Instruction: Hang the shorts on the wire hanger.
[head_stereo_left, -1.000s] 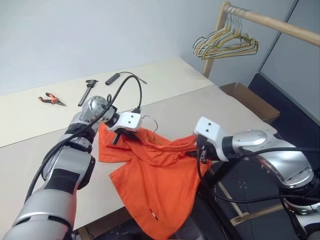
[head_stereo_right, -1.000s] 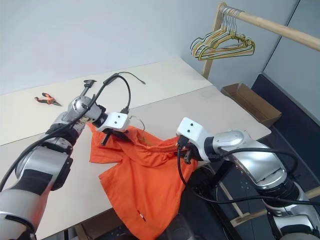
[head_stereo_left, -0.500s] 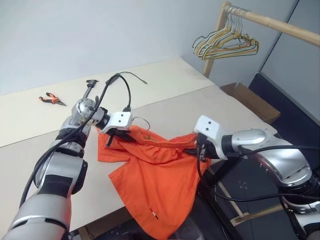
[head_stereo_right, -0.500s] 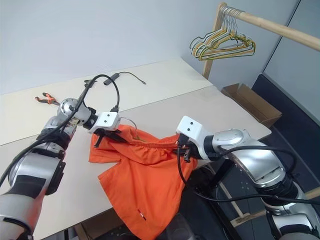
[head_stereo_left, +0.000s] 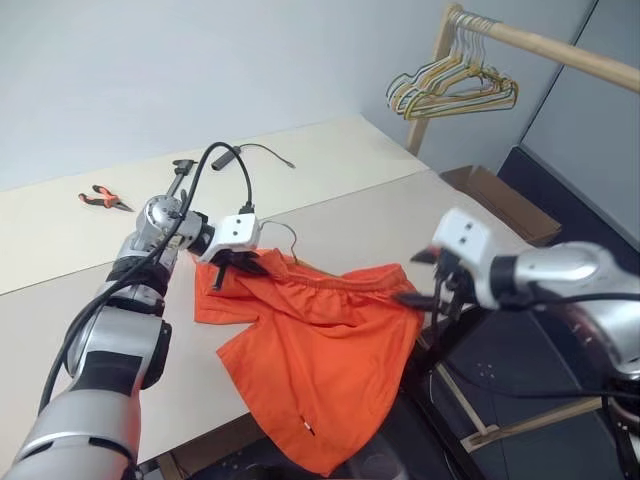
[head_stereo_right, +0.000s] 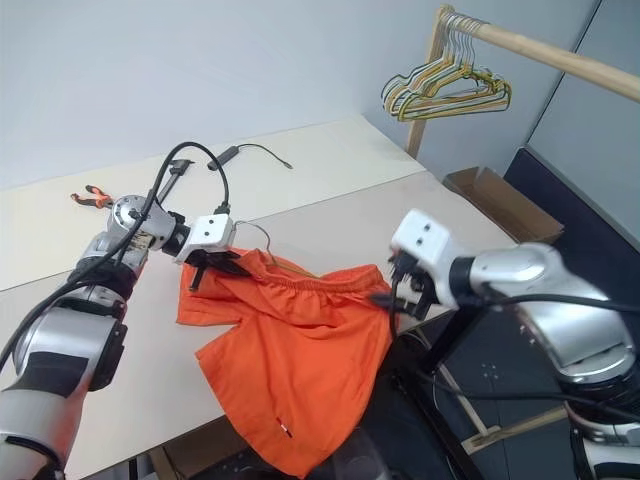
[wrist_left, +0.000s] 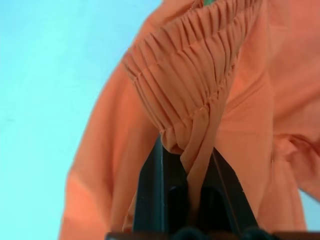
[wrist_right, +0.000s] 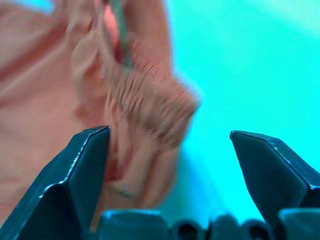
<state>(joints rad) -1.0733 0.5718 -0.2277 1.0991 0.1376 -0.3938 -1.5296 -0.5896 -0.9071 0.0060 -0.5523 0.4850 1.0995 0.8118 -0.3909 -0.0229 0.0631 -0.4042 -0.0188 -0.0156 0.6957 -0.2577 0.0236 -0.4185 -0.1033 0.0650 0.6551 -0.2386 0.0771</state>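
The bright orange shorts (head_stereo_left: 315, 330) lie across the near table edge, their lower half hanging off it. My left gripper (head_stereo_left: 233, 265) is shut on the gathered waistband (wrist_left: 190, 75) at its left end. Just behind that grip the wire hanger's hook (head_stereo_left: 287, 234) sticks up, and a bit of green wire (wrist_right: 120, 35) shows inside the waistband in the right wrist view. My right gripper (head_stereo_left: 412, 278) hovers open just off the waistband's right corner, with nothing between its fingers (wrist_right: 85, 165).
Red-handled pliers (head_stereo_left: 105, 198), a black tool (head_stereo_left: 178, 180) and a black cable (head_stereo_left: 245, 152) lie on the far table. A bunch of wire hangers (head_stereo_left: 450, 88) hangs from a wooden rail (head_stereo_left: 545, 45) at the back right. An open cardboard box (head_stereo_left: 495, 198) sits beyond the table.
My right gripper has let go of the waistband, opened wide and lifted up and to the right. The shorts' right corner is still about as high. The left gripper keeps its grip.
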